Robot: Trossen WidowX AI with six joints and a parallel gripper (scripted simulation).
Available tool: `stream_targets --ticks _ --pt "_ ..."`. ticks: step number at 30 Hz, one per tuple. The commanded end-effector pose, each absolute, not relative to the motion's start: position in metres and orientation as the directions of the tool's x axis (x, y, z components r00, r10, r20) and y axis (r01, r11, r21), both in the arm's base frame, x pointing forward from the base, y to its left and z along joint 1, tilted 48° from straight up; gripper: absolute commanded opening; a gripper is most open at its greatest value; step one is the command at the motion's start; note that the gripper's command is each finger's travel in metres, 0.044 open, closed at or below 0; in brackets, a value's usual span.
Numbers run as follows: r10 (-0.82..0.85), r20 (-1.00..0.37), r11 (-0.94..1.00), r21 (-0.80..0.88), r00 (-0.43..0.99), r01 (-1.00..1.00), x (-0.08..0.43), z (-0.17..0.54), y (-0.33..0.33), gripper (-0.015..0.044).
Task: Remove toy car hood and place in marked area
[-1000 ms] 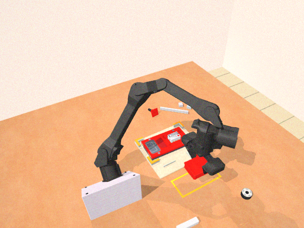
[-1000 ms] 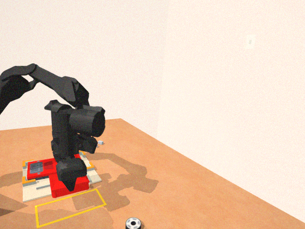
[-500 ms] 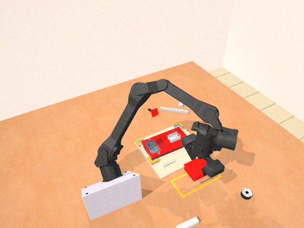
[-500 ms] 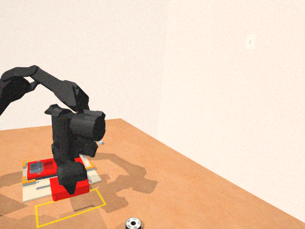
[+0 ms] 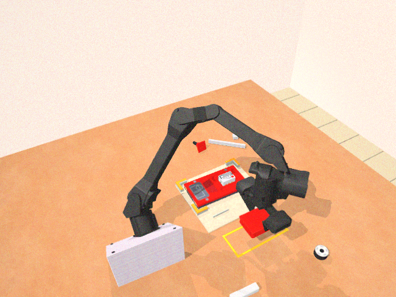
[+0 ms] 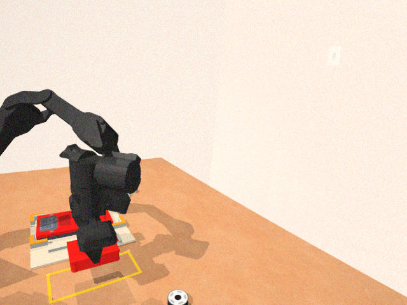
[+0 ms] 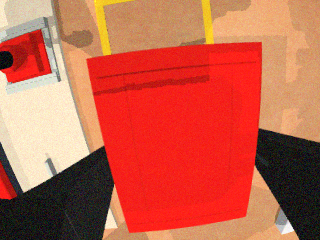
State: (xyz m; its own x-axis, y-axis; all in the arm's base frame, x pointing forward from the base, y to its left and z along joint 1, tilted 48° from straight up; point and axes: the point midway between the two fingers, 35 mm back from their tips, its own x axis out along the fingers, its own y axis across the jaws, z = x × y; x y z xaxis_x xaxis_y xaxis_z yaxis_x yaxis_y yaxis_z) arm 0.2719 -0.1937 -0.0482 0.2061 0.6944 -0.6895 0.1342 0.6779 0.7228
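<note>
The red hood (image 5: pixel 252 223) (image 6: pixel 74 257) (image 7: pixel 180 125) is held level above the table. My gripper (image 5: pixel 262 218) (image 6: pixel 95 251) (image 7: pixel 180 144) is shut on the hood, one black finger at each side; the far finger is mostly hidden in the top and exterior views. The yellow outline of the marked area (image 5: pixel 262 242) (image 6: pixel 49 288) (image 7: pixel 103 30) lies below, and the hood overhangs its side nearest the board. The red toy car (image 5: pixel 219 189) (image 6: pixel 63 223) (image 7: pixel 5 185) stands in corner brackets, with a white block (image 5: pixel 227 178) in its open front.
The cream board (image 5: pixel 209 225) (image 6: pixel 39 260) (image 7: pixel 45 115) carries a red part (image 7: pixel 34 57) with a black stub beside the hood. A wheel (image 5: pixel 321 252) (image 6: pixel 177 297) lies beyond the marked area. White bars (image 5: pixel 227 143) (image 5: pixel 244 291) and a small red part (image 5: pixel 201 146) lie farther off.
</note>
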Motion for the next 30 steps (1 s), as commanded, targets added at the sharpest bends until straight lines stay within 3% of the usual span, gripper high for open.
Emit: stream_targets --ticks 1,30 --pt "0.697 -0.686 0.673 0.726 0.209 0.140 0.273 -0.051 -0.191 0.0000" --pt "0.698 -0.685 0.672 0.727 0.210 0.139 0.276 -0.064 -0.175 0.0000"
